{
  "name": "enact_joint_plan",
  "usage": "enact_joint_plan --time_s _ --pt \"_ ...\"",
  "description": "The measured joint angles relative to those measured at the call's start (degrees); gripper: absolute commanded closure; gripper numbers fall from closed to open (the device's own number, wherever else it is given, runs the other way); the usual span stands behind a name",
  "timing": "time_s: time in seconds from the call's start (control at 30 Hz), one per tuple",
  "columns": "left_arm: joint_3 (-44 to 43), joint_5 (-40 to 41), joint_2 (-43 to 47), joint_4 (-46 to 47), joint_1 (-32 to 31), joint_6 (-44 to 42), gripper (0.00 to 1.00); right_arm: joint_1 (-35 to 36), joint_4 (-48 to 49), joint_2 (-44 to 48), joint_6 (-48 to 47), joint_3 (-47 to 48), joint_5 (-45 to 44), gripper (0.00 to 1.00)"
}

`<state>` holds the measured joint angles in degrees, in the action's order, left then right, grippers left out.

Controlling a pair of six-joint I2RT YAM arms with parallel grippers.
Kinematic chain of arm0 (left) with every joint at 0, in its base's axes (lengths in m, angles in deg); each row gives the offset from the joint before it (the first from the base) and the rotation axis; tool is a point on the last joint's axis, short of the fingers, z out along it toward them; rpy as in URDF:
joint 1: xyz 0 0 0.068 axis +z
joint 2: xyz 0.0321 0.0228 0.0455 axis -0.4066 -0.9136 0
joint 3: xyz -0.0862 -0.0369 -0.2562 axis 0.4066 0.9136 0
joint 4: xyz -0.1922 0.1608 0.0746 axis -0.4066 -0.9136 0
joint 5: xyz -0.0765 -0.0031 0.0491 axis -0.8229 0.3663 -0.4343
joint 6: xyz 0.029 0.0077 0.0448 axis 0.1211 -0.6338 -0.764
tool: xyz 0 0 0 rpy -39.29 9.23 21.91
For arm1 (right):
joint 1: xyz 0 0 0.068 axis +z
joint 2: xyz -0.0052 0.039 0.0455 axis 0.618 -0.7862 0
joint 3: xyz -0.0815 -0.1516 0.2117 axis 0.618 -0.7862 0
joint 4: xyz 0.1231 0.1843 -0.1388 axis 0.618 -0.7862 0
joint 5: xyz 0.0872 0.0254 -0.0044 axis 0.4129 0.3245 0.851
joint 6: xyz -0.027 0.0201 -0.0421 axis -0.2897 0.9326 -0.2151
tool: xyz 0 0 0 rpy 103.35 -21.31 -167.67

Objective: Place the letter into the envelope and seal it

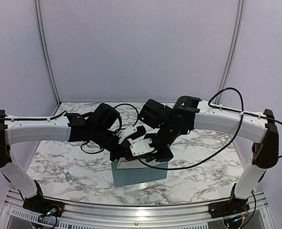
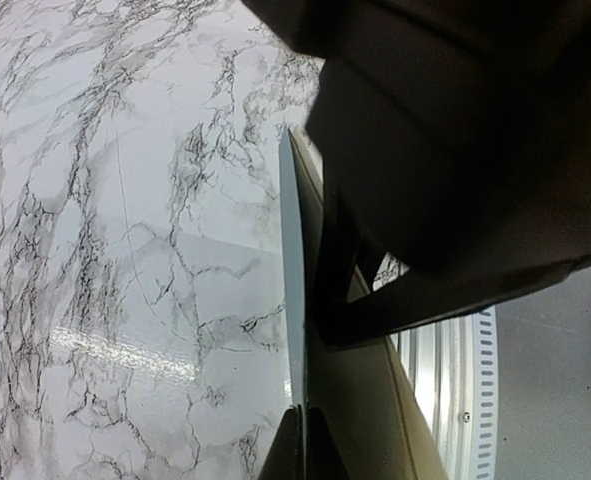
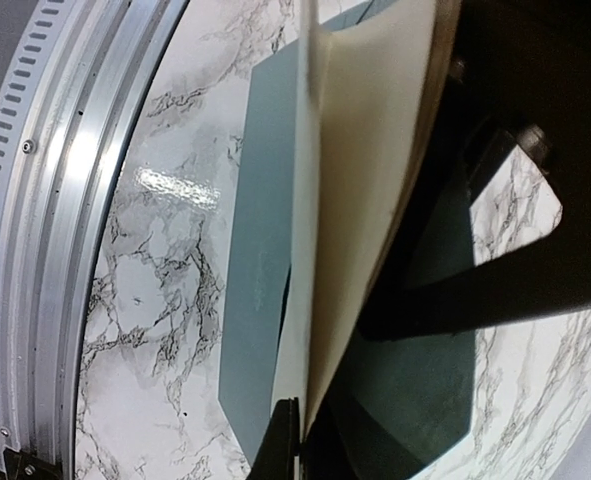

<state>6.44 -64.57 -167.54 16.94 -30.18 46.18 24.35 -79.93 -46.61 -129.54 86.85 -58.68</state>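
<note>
The blue-grey envelope (image 1: 141, 175) is held up near the table's front middle. In the left wrist view its thin edge (image 2: 293, 300) stands upright, and my left gripper (image 2: 301, 408) is shut on it. The cream letter (image 3: 365, 150) stands on edge over the envelope (image 3: 260, 260), and my right gripper (image 3: 297, 402) is shut on its upper edge. The letter also shows beside the envelope edge in the left wrist view (image 2: 370, 430). In the top view both grippers, left (image 1: 123, 156) and right (image 1: 146, 151), meet just above the envelope's far edge. A pale strip of the letter (image 1: 123, 163) shows there.
A small white and green tube (image 1: 70, 177) lies on the marble table (image 1: 203, 157) left of the envelope. The aluminium rail (image 1: 141, 210) runs along the near edge, close to the envelope. A black cable (image 1: 217, 143) hangs from the right arm.
</note>
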Motion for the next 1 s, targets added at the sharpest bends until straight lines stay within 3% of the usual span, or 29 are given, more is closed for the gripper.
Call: enact_joint_plan --time_s 0.2,0.33,0.63,0.8,0.9,1.0 --pt "0.00 -0.20 -0.59 0.00 0.00 0.26 1.00 0.24 0.66 -0.04 0.94 -0.90 -0.42 1.00" --pt "-0.13 -0.42 -1.16 0.00 0.00 0.70 1.00 0.33 0.83 -0.26 1.70 -1.09 -1.29 0.91" --pt "-0.17 -0.48 -1.46 -0.20 0.00 0.98 1.00 0.55 2.32 0.09 2.99 -2.49 -0.59 0.88" --pt "-0.17 -0.52 -1.46 -0.22 0.00 0.94 1.00 0.55 3.50 0.66 4.26 -3.10 1.14 0.81" --pt "-0.17 -0.59 -1.46 -0.22 0.00 0.94 1.00 0.55 4.61 0.94 5.18 -4.04 2.16 0.82" --pt "-0.17 -0.61 -1.46 -0.24 0.00 0.94 1.00 0.55 5.49 0.94 5.68 -4.72 3.30 0.92"
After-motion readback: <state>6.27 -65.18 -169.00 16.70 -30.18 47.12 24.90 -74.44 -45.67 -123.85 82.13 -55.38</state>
